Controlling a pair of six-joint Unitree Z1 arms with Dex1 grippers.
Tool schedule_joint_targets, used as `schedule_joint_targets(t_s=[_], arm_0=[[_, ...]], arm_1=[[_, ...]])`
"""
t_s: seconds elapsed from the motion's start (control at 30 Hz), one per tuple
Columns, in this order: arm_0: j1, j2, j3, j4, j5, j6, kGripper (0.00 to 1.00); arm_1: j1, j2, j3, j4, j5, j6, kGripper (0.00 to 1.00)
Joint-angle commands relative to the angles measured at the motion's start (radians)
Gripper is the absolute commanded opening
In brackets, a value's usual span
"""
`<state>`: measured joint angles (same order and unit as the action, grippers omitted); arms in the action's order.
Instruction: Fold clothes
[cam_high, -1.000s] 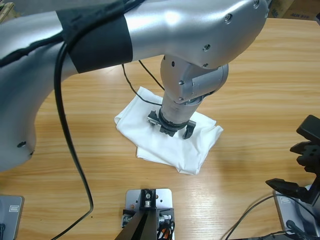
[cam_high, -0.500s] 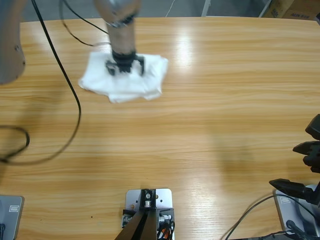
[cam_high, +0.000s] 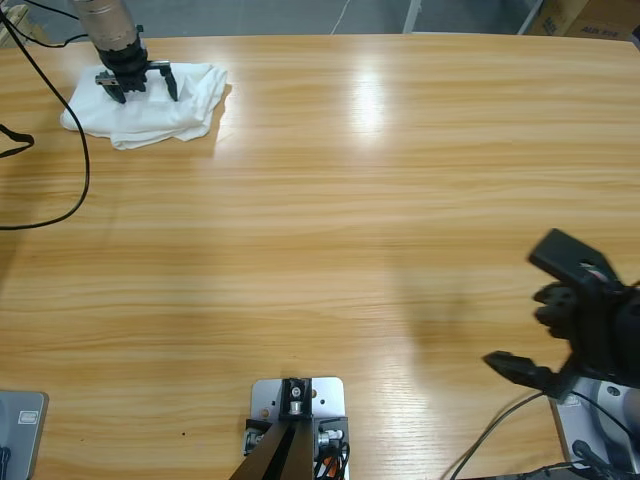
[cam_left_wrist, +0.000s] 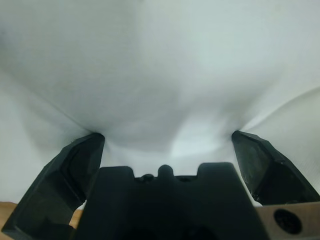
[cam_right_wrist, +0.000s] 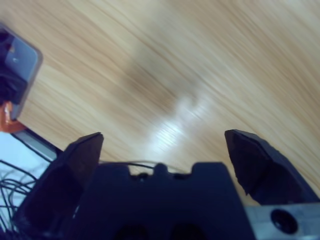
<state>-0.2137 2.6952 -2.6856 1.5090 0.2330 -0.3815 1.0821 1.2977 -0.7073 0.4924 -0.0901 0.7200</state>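
T-shirt (cam_high: 150, 105): you've got it bunched at the table's (cam_high: 350, 250) far left corner, long axis along the far edge; neck and label hidden.
Left gripper (cam_high: 136, 84): jaws spread, pressed down onto the fabric; wrist view shows only white cloth.
Right gripper (cam_high: 540, 335): jaws apart, nothing between them, over bare wood near the right near corner.

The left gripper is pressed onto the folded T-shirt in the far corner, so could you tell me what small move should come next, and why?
Probably lift the left gripper straight up. Its jaws are open, gripping nothing, and the white T-shirt already lies as a folded bundle on the table.
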Motion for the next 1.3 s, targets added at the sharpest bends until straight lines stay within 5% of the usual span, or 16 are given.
schedule_joint_targets(t_s=[0.03, 0.2, 0.3, 0.47, 0.63, 0.8, 0.93, 1.0, 1.13, 1.3], arm_0=[[0.108, 0.26, -0.394, 0.028, -0.003, 0.09, 1.0], [0.114, 0.256, -0.4, 0.037, 0.0, 0.104, 1.0], [0.109, 0.202, -0.433, 0.1, 0.008, 0.098, 1.0], [0.09, -0.036, -0.416, 0.154, 0.014, 0.093, 1.0], [0.088, -0.3, -0.224, 0.154, -0.008, 0.103, 1.0], [0.08, -0.588, 0.117, 0.137, -0.006, 0.101, 1.0], [0.037, -1.01, 0.839, -0.228, -0.008, 0.074, 1.0], [0.01, -1.177, 1.069, -0.291, -0.008, 0.062, 1.0], [-0.03, -1.471, 1.399, -0.362, -0.027, 0.056, 1.0], [-0.094, -1.834, 1.699, -0.423, -0.152, 0.051, 1.0]], arm_1=[[0.01, 0.111, 0.015, -0.042, 0.023, 0.014, 0.991], [0.01, 0.146, -0.001, -0.066, 0.018, 0.011, 0.993], [0.01, 0.122, -0.077, 0.069, -0.034, -0.017, 1.0], [0.01, 0.018, -0.193, 0.226, -0.109, -0.087, 1.0], [0.01, -0.064, -0.244, 0.315, -0.152, -0.102, 1.0], [0.01, -0.14, -0.251, 0.379, -0.157, -0.107, 1.0], [0.01, -0.185, -0.25, 0.419, -0.157, -0.132, 1.0], [0.01, -0.217, -0.262, 0.439, -0.161, -0.149, 1.0], [-0.018, -0.262, -0.263, 0.458, -0.182, -0.211, 1.0], [-0.197, -0.268, -0.266, 0.506, -0.15, -0.412, 1.0]])
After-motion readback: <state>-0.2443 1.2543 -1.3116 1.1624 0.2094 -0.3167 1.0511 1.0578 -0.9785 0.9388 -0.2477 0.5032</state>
